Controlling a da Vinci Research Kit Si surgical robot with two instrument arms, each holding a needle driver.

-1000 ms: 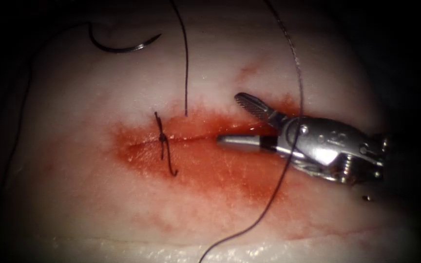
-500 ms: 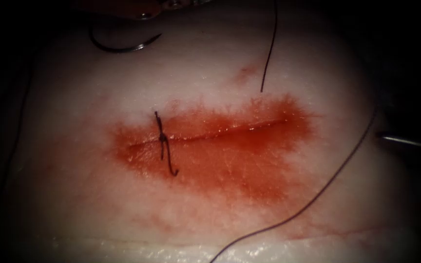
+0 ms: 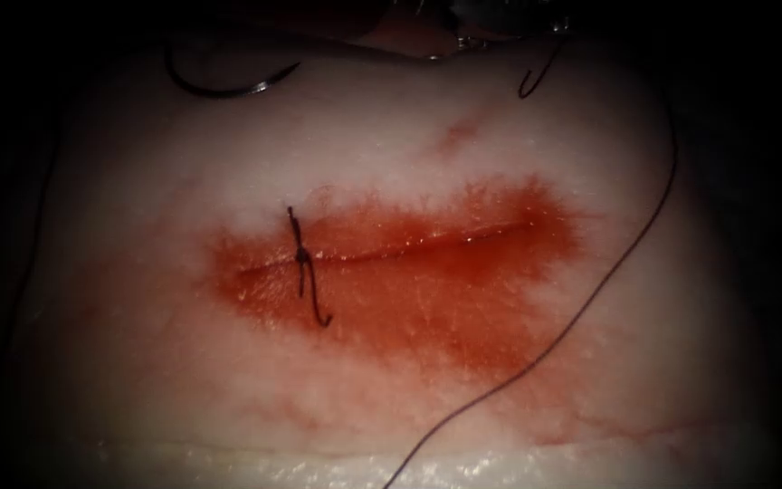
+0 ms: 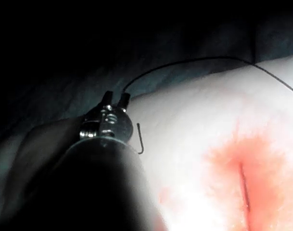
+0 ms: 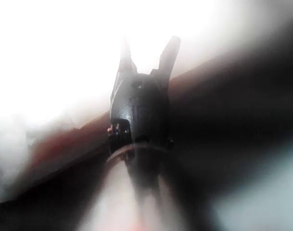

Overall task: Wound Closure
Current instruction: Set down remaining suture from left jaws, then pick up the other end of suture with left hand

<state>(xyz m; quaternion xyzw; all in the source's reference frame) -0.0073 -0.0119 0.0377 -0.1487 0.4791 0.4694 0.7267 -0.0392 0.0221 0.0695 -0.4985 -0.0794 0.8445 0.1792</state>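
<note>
Needle (image 3: pixel 228 91) is seen lying free on the tissue (image 3: pixel 138 362) near its far edge, toward the far left corner, well apart from the cut (image 3: pixel 427 240); it is not in the tissue and is held by neither tool. It is judged to be light, stiff and slippery; a hold on the body of its curve, away from the sharp point, would be preferred, since a grip at either end would probably let it swivel. The tissue is taken to be soft and yielding, wet with red fluid (image 3: pixel 409 299) around the cut. One knotted stitch (image 3: pixel 303 258) is set across the cut toward its left end, with short tails standing out above and below it; the rest of the cut, to the right, lies unstitched.

A long thread (image 3: pixel 590 290) is draped from the tissue's near edge up across the right side toward the far right corner; it is judged limp and easily snagged. In the left wrist view the left tool (image 4: pixel 115 98) appears to be open, with the thread at its tips, though the tips are small and dim; a short hooked end (image 4: pixel 140 142) hangs just beside it. In the right wrist view the right tool (image 5: pixel 147 53) is spread well open; nothing is held or touched by it.
</note>
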